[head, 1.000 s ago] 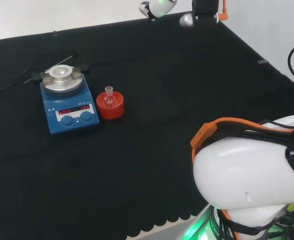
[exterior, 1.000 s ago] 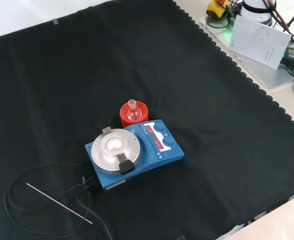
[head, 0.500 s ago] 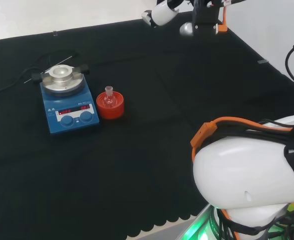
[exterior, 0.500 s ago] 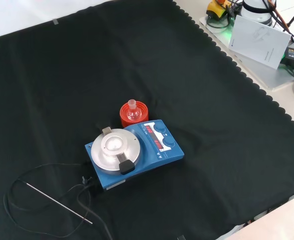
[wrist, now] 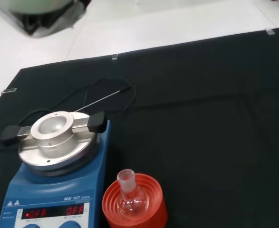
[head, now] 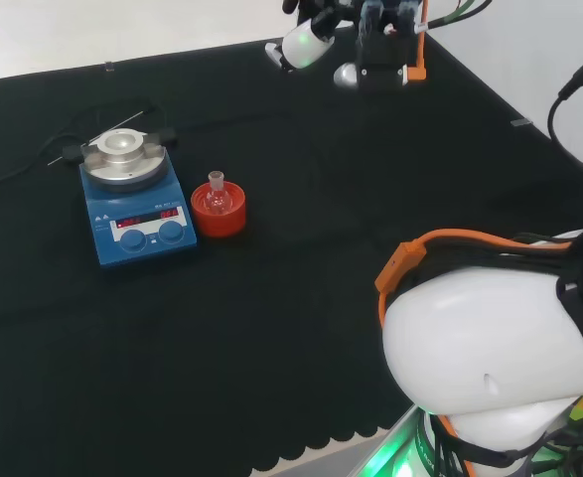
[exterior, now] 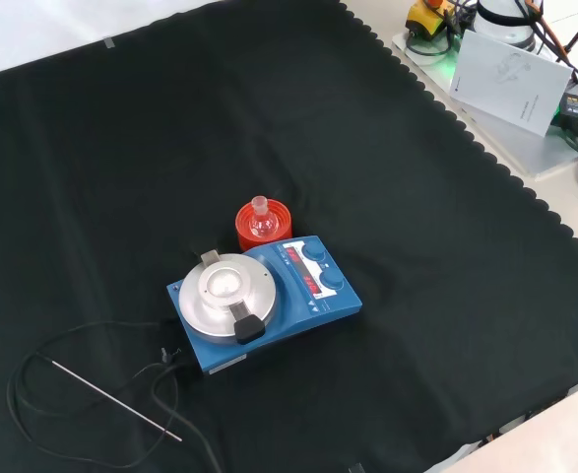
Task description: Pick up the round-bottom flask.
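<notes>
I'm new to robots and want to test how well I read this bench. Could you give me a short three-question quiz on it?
1. True or false: the round-bottom flask stands upright in the red ribbed stand.
2. In the front view, what sits right next to the red ribbed stand, nearer the camera?
A. the blue hotplate stirrer
B. a glass beaker
C. a cork ring
3. Fill in: in the head view, the hand is at the far edge of the black cloth, well ____ the flask.

Key:
1. True.
2. A.
3. apart from; it touches nothing.
</notes>
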Controlling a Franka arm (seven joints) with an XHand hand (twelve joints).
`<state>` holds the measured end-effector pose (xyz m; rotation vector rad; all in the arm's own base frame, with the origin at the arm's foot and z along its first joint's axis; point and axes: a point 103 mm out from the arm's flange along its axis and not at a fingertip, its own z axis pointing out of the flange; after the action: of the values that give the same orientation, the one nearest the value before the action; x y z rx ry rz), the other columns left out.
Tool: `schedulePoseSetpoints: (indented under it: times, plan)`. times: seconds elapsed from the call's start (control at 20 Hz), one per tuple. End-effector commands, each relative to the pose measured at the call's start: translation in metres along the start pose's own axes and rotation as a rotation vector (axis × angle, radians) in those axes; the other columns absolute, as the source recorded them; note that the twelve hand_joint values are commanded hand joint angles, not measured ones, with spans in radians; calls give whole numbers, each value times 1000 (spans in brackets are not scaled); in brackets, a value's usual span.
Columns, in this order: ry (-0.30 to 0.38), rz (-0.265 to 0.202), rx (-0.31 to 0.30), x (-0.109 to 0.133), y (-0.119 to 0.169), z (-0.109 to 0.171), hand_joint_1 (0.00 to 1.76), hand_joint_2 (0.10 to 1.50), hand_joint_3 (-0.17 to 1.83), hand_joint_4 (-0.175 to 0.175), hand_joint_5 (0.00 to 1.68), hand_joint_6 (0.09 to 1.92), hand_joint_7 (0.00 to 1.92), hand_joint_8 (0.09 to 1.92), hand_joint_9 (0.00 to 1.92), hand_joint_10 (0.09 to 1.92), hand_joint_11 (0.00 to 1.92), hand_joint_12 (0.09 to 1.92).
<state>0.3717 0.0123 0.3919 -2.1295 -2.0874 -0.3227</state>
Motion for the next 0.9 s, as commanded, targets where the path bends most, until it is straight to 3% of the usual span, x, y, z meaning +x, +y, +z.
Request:
schedulePoseSetpoints:
  times: [0.05, 0.7, 0.9]
  plan:
    - [57, 0, 2, -9, 8, 22, 874, 476, 925, -175, 467, 855, 818, 932, 831, 916, 527, 1398]
    - [67, 24, 31, -3, 16, 69, 875, 473, 931, -175, 506, 876, 843, 934, 848, 926, 542, 1398]
    - [36, 21, 18, 2, 24, 83, 876, 472, 932, -175, 514, 880, 846, 933, 845, 926, 540, 1397]
